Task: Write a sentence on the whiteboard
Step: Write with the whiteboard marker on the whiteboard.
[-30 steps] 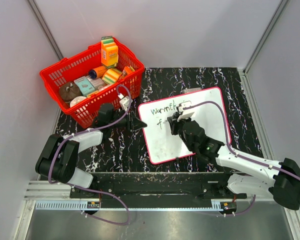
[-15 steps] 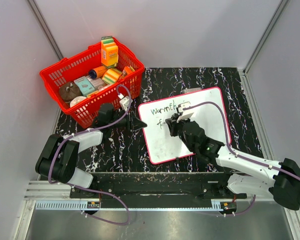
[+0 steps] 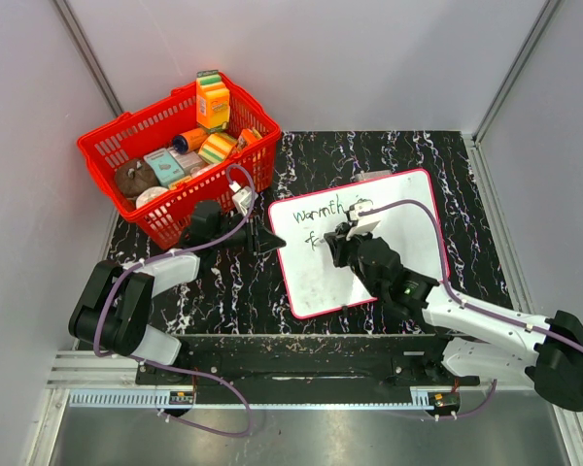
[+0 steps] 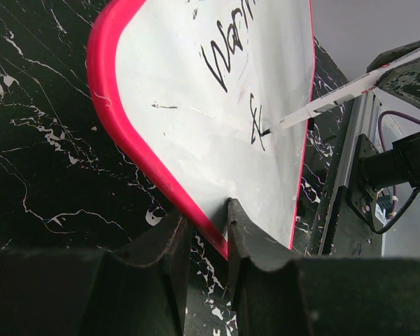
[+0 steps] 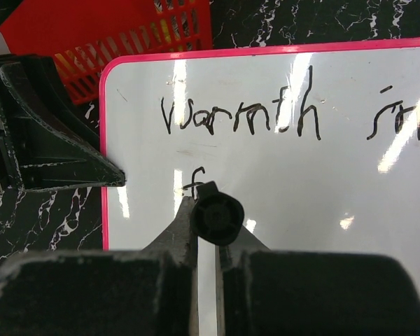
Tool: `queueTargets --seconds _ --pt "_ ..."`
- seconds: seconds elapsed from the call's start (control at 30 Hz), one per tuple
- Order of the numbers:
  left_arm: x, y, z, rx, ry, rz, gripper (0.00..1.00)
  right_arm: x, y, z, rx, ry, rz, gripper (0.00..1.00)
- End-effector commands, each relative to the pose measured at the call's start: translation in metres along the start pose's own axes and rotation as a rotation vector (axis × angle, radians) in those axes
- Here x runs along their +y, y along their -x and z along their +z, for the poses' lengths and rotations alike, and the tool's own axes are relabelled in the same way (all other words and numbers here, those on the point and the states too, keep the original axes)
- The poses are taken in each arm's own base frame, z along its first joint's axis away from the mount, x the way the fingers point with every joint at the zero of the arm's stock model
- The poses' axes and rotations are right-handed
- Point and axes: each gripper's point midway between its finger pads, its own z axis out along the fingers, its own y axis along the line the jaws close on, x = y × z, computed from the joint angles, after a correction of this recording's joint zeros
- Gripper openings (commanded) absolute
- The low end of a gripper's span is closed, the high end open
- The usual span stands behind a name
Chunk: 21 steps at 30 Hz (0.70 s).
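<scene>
- Jaws of my right gripper [image 3: 340, 238] are closed tight on the marker [image 5: 217, 218]. From the wrist view I look straight down its dark end cap, with a finger on each side.
- The marker's tip meets the whiteboard [image 3: 316, 282] at the start of a second line, just right of a lone "f" [image 5: 194, 178].
- Above that, the first line [image 5: 238, 115] reads "Warmth" plus a short word that looks like "in".
- My left gripper [image 4: 204, 217] pinches the board's pink frame at its left edge, one finger on either side, nearly closed.
- The board is raised above the black marbled table [image 3: 389, 155], right of centre. The red basket [image 3: 107, 155] of groceries is at the far left, near the board's far-left corner but apart from it.
- I judge the sentence is roughly a third written, with the second line barely begun.
- Risk: if I press down too hard, the marker could tilt or slide up in the grip, and the strokes would skip or go faint.
- Risk: sideways strokes push on the board. The left pinch holds only one edge, so the board could pivot about it and skew the letters.
- Risk: the right arm's purple cable [image 3: 408, 204] hangs over the board's far right part. If it sags onto the surface, it could smear the ink.
- Risk: the right wrist sits over the near half of the board, so writing lower could drag it through wet letters.
</scene>
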Motion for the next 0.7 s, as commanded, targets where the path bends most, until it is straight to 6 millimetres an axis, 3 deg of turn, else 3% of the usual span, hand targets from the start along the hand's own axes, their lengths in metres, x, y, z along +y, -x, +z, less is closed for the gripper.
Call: queueTargets --seconds 0.0,0.43,0.67 --pt "0.006 0.002 0.004 0.001 0.031 0.12 0.0 -0.015 0.005 0.001 -0.014 -0.08 -0.017 0.0" --pt "0.006 0.002 0.004 0.001 0.03 0.121 0.0 -0.02 0.027 0.009 -0.062 -0.126 -0.005 0.0" --pt "0.006 0.002 0.004 0.001 0.03 0.121 0.0 -0.016 0.024 0.01 -0.051 -0.105 -0.008 0.0"
